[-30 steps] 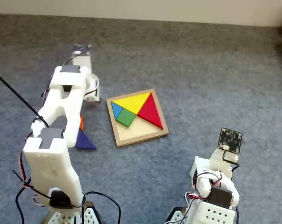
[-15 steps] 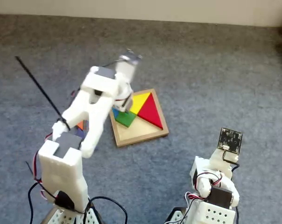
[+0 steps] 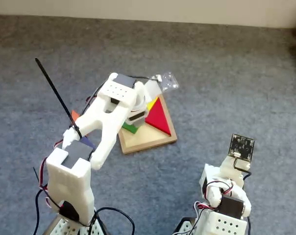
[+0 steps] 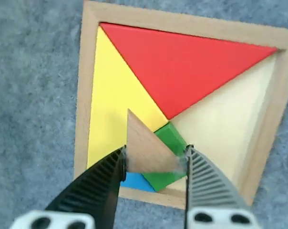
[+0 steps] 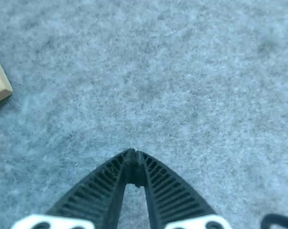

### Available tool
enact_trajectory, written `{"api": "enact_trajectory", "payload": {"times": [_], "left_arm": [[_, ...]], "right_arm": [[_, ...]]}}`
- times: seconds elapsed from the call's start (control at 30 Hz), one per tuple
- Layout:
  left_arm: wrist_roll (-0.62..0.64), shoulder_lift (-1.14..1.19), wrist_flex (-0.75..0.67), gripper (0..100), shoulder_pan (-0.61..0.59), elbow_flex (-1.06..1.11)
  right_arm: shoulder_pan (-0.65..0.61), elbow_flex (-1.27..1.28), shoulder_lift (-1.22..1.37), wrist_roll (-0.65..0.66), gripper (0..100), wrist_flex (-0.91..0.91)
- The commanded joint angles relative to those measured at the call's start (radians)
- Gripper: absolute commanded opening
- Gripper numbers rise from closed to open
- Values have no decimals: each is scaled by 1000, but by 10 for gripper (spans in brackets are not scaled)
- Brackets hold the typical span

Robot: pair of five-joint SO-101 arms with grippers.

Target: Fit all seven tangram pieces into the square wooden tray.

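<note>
The square wooden tray (image 4: 84, 95) holds four pieces: red triangle (image 4: 182, 62), yellow triangle (image 4: 113, 109), green square (image 4: 172, 139) and blue piece (image 4: 134, 182). A fifth, a tan-faced triangle (image 4: 146, 150), sits over the green square, pinched between the left gripper (image 4: 156, 160) jaws. An orange piece (image 3: 75, 115) and a dark blue piece (image 3: 87, 142) lie on the carpet (image 3: 226, 73). The right gripper (image 5: 134, 164) is closed and empty.

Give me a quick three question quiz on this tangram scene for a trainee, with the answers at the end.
1. True or false: the right gripper holds a piece.
2. In the wooden tray, which triangle borders the yellow triangle? A red, B purple, C orange.
3. Fill in: the left gripper is shut on a tan piece shaped like a ____, above the tray.
Key: 1 false; 2 A, the red triangle; 3 triangle.
</note>
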Motion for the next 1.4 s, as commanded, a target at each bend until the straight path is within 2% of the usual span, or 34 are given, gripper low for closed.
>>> {"api": "enact_trajectory", "payload": {"times": [0.0, 0.13, 0.23, 0.43, 0.6, 0.93, 1.23, 1.37], "left_arm": [[-143, -76, 41, 56, 36, -19], [-276, -74, 109, 56, 99, -35], [-322, -74, 127, 56, 143, -35], [-321, -65, 127, 60, 145, -35], [-318, -65, 129, 148, 131, -35], [-319, -62, 126, 151, 59, -65], [-316, -62, 100, 179, 56, -61], [-212, -62, 98, 238, 56, -65]], "right_arm": [[1, 136, -13, 9, 5, 8], [1, 137, -15, 9, 5, 8], [1, 137, -16, 9, 5, 8], [1, 139, -18, 9, 5, 8], [1, 139, -19, 9, 5, 8], [1, 139, -19, 9, 5, 8], [-1, 139, -19, 9, 5, 8], [-1, 139, -19, 9, 5, 8]]}}
